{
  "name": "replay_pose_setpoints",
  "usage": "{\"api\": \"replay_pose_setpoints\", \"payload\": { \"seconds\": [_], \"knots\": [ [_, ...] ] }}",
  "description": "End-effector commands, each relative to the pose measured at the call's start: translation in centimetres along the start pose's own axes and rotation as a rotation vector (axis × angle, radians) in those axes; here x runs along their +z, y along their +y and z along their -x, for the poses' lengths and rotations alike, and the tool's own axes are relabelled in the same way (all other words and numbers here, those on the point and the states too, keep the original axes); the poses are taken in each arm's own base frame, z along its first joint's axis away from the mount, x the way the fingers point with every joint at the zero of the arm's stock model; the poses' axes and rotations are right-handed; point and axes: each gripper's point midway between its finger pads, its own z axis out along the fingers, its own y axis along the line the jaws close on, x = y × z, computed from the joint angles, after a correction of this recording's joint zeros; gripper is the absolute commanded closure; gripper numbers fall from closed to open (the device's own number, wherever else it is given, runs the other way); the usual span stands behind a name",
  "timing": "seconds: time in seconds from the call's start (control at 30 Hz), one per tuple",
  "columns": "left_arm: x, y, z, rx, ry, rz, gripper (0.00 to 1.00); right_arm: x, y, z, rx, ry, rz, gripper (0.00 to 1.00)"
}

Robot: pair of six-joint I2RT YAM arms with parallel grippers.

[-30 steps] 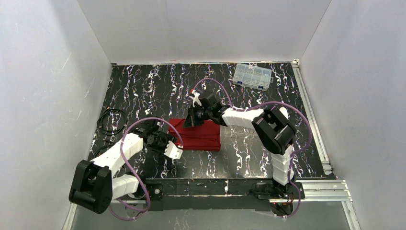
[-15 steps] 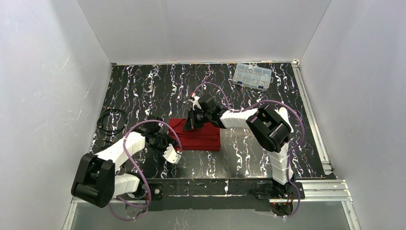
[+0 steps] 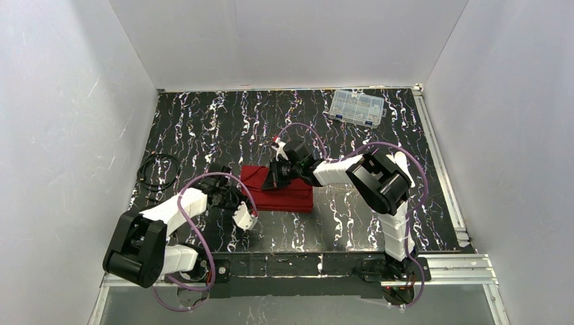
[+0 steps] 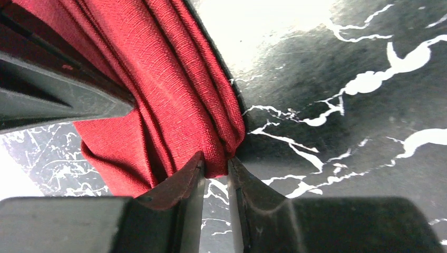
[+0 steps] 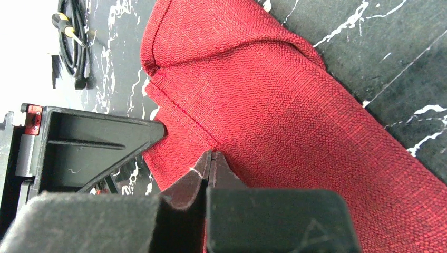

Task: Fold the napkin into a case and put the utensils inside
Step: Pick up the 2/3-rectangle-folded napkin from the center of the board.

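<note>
The napkin [image 3: 288, 193] lies folded into a deep red oblong at mid-table. My left gripper [image 3: 249, 202] is at its near-left end. In the left wrist view the jaws stand narrow, and a bunched corner of the napkin [image 4: 174, 95] fills the gap at my left gripper's [image 4: 216, 164] tips. My right gripper [image 3: 273, 183] is shut, its tips [image 5: 211, 154] pressed together against the napkin's [image 5: 295, 105] top layer near a fold. The dark body at the left of the right wrist view is the left gripper [image 5: 84, 147]. The utensils are mostly hidden by my right arm.
A clear plastic compartment box [image 3: 357, 107] sits at the back right. A coiled black cable [image 3: 159, 172] lies at the left, also seen as the cable [image 5: 74, 37] in the right wrist view. White walls enclose the black marbled table [image 3: 203, 122].
My left gripper's jaws have narrowed onto the napkin's corner as the arm shifted slightly. My right gripper has slid a little nearer along the cloth and stays shut.
</note>
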Motion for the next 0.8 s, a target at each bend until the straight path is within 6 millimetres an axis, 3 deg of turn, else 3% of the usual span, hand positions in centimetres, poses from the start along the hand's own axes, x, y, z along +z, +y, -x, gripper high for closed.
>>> {"api": "replay_pose_setpoints", "payload": {
  "seconds": [0.0,0.17,0.37,0.57,0.7,0.77],
  "knots": [
    [1.6,-2.7,0.0,-0.046,-0.011,-0.057,0.83,0.3,-0.4,-0.9,0.006,0.001,0.015,0.99],
    [0.9,-1.0,-0.1,-0.110,-0.006,-0.011,0.99,0.4,-1.1,-2.0,0.018,0.011,0.008,0.99],
    [-0.9,1.1,1.9,-0.239,-0.097,-0.006,1.00,0.5,-1.2,-2.5,0.010,0.016,0.009,0.99],
    [-1.4,2.2,2.3,-0.360,-0.134,-0.046,1.00,0.4,-0.6,-2.7,-0.014,0.015,0.019,0.99],
    [-1.4,1.9,2.1,-0.450,-0.129,-0.146,1.00,0.0,0.5,-2.0,-0.029,-0.002,0.057,0.99],
    [-1.2,1.4,2.0,-0.495,-0.129,-0.203,1.00,-0.5,1.6,-1.2,-0.052,-0.023,0.083,0.93]
  ]
}}
